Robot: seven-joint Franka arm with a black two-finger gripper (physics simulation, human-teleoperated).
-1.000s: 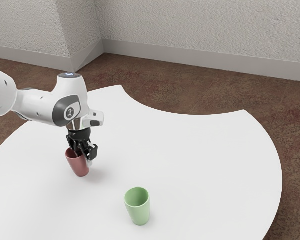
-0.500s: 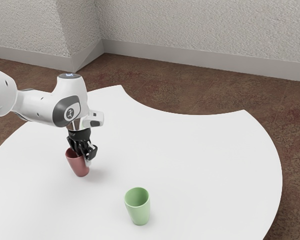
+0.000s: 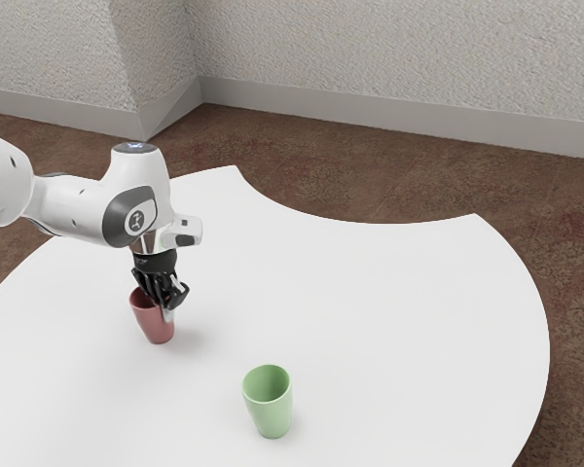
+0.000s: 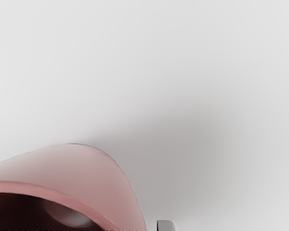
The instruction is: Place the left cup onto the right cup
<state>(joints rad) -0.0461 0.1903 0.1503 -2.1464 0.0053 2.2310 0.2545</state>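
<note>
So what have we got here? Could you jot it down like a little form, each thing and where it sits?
surface: white table, on a brown floor
arm: white, reaching in from the exterior view's left
gripper: black, down at the red cup's rim
red cup: open end up, directly under the gripper
green cup: upright, open end up, standing alone, apart from the red cup, toward the exterior view's right and nearer the camera
stacking: not yet done

There are two cups in all, one red cup (image 3: pixel 153 319) and one green cup (image 3: pixel 268 401), along with one white table (image 3: pixel 399 311), one white robot arm (image 3: pixel 73 206) and one black gripper (image 3: pixel 164 295)
</note>
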